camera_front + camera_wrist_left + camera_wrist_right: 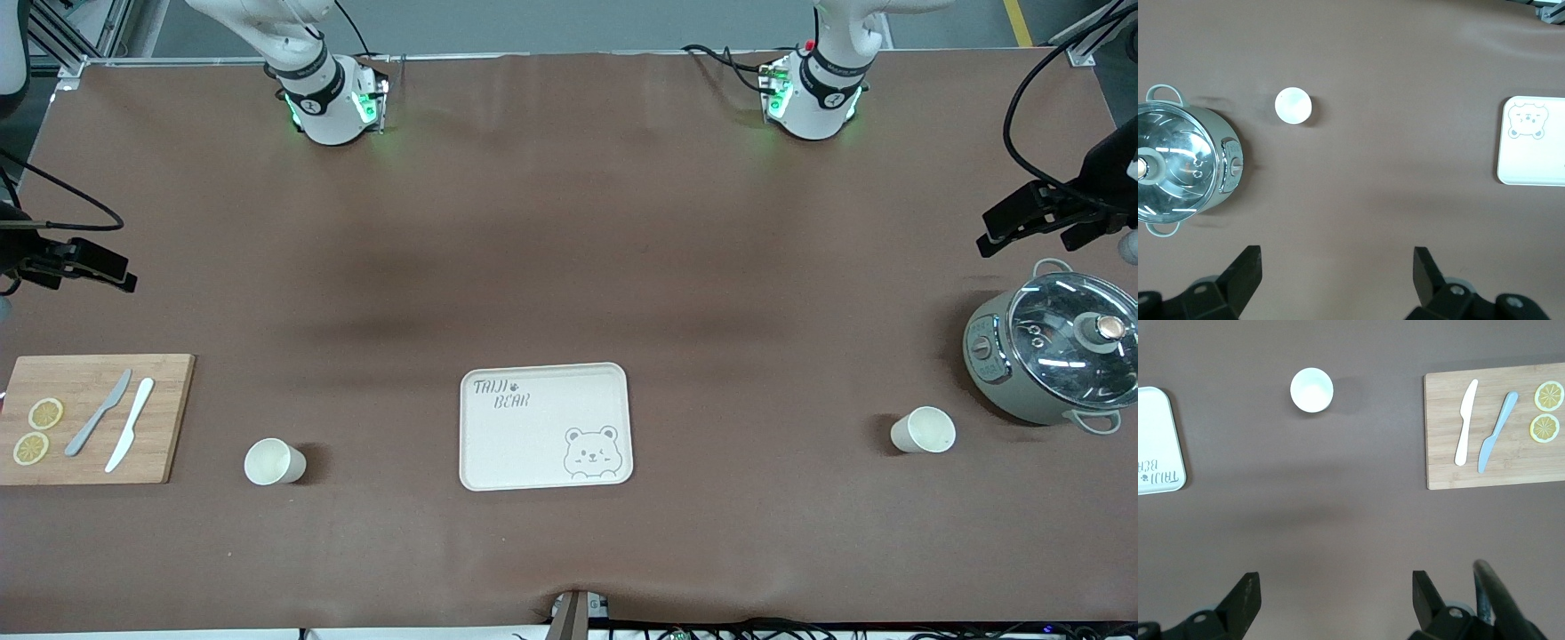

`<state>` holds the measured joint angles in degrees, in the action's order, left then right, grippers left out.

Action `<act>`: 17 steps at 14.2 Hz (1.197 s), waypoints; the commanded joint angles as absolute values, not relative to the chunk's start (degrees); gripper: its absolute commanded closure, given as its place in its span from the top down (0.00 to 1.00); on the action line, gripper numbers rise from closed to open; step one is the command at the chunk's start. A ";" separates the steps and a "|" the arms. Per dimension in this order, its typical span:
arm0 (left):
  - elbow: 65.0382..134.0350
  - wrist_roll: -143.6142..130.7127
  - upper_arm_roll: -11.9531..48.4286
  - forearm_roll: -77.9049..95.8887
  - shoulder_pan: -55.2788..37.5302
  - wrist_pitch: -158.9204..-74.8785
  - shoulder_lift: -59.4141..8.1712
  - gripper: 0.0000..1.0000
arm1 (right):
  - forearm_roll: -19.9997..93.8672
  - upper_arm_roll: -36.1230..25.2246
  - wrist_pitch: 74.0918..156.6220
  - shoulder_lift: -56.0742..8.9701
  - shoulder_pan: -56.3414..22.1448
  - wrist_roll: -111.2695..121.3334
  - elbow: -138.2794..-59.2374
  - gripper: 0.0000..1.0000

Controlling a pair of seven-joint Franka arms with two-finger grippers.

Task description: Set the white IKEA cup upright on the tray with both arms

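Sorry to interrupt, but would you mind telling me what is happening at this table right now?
Nothing is being handled yet. The left gripper and right gripper both hang open over bare brown table. Two white cups stand upright on the table, one beside the grey glass-lidded pot, one beside the wooden cutting board. The cream rectangular bear tray between them holds nothing.

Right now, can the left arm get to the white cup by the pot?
Probably yes: the open left claw hangs over bare table, nothing between it and the upright white paper cup beside the grey glass-lidded pot.
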<state>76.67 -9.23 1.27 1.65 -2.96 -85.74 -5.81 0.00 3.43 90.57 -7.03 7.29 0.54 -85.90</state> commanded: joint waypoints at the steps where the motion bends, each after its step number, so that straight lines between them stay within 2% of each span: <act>1: 76.81 -10.11 1.67 0.17 -2.64 -86.04 -5.10 1.00 | 0.70 3.78 91.23 -5.89 7.65 0.79 -87.19 1.00; 10: 77.43 -10.28 1.58 -1.49 -2.81 -86.13 -6.24 1.00 | 1.05 3.78 91.32 -6.41 6.95 0.53 -85.96 1.00; 17: 77.43 -9.23 1.93 -3.69 -2.38 -89.73 -11.77 1.00 | 1.41 3.87 90.79 -6.94 6.42 0.70 -85.17 1.00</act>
